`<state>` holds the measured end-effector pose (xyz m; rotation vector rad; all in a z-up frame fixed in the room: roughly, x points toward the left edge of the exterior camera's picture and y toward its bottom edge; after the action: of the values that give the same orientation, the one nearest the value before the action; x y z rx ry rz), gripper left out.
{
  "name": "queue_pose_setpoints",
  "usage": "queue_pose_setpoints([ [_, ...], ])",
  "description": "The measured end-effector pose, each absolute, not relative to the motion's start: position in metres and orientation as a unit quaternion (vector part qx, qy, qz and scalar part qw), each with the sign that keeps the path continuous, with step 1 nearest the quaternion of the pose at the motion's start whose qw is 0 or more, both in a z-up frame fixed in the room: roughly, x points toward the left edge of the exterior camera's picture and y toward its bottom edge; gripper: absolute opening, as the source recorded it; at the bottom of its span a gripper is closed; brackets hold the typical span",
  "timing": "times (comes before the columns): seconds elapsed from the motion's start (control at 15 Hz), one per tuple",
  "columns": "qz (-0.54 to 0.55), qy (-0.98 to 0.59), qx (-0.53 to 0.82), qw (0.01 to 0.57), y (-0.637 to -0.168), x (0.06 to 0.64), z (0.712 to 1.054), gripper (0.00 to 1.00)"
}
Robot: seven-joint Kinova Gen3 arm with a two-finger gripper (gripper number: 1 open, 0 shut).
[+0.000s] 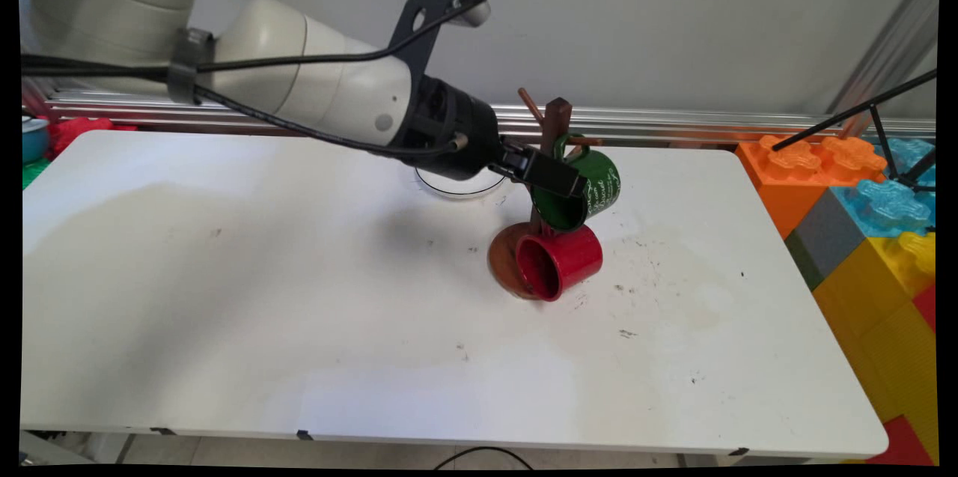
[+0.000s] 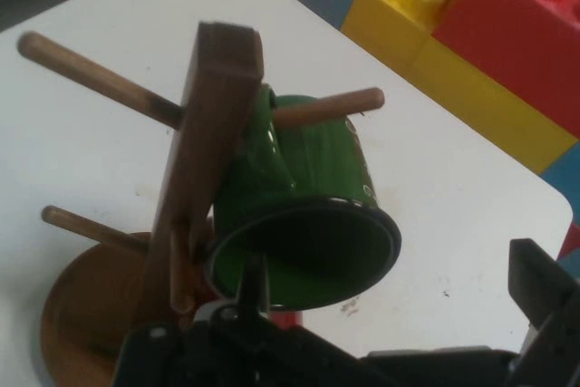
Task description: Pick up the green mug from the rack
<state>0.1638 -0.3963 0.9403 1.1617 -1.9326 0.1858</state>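
Right now I have the black two-finger gripper [image 1: 552, 176] at the rim of the green enamel mug [image 1: 591, 192], which hangs on the dark wooden mug tree [image 1: 555, 125] near the white table's [image 1: 224, 297] far edge; its fingers stand apart. I would keep the approach slow, since a red mug [image 1: 561, 260] lies just below.

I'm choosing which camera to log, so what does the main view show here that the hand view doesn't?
Only the main view shows the red mug low on the rack, the clear dish behind the gripper, and the arm itself. The hand view gives a closer look at the green mug's dark inside and the bare pegs. Both show the green mug hanging on the wooden rack, the white table and the toy blocks.
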Motion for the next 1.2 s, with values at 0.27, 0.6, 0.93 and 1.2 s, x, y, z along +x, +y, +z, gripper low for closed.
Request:
queue_pose_setpoints([
  [0.27, 0.068, -0.770, 0.466, 0.430, -0.391, 0.161, 0.928, 1.00],
  [0.6, 0.062, -0.765, 0.463, 0.444, -0.389, 0.154, 0.916, 1.00],
  [0.93, 0.062, -0.759, 0.463, 0.454, -0.393, 0.144, 0.903, 1.00],
  [1.2, 0.064, -0.754, 0.463, 0.462, -0.401, 0.133, 0.892, 1.00],
])
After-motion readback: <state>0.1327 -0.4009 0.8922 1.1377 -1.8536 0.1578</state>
